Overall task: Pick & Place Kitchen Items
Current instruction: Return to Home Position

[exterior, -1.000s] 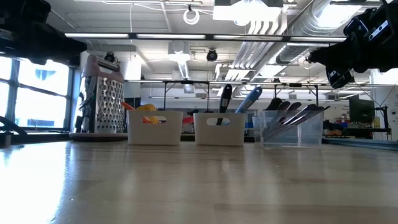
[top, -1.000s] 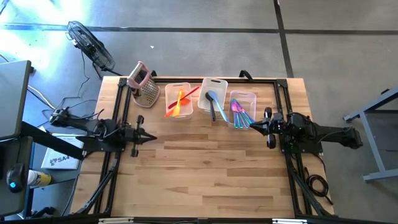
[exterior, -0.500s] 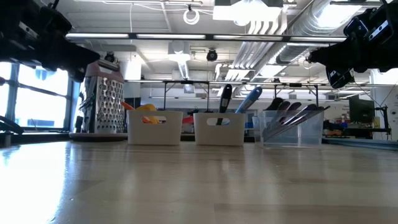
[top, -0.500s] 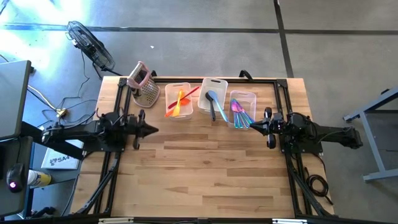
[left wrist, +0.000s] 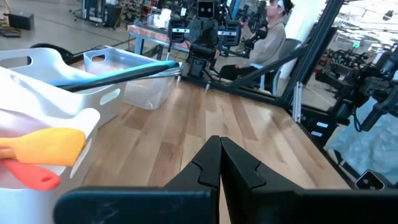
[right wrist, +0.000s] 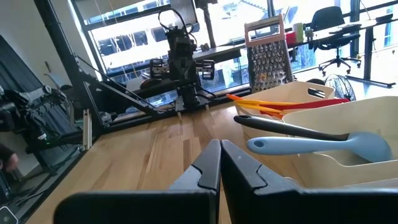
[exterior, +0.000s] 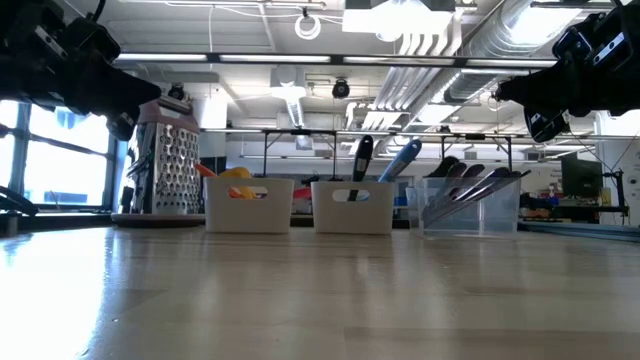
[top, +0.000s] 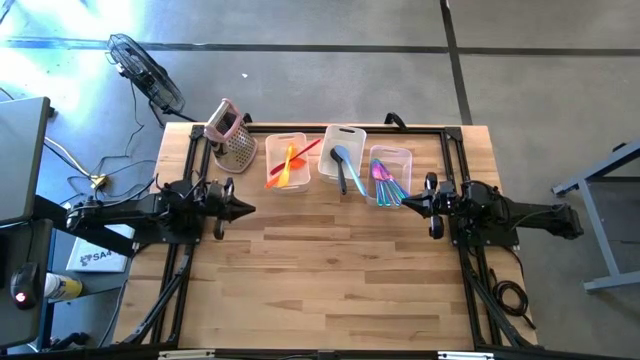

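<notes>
Left gripper [top: 246, 209] and right gripper [top: 406, 205], both closed, empty, at opposite table [top: 340, 275] edges.

Smooth wooden table [top: 340, 270], plastic utensils [top: 341, 157]

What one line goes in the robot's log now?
left gripper: shut, empty, table's left side | right gripper: shut, empty, near clear bin | blue spoon: in middle bin

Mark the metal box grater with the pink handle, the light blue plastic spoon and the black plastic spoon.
Metal box grater [top: 237, 149]: high view, on its perforated metal face.
Light blue plastic spoon [right wrist: 311, 145]: right wrist view, middle of its handle.
Black plastic spoon [right wrist: 292, 129]: right wrist view, middle of its shaft.
</notes>
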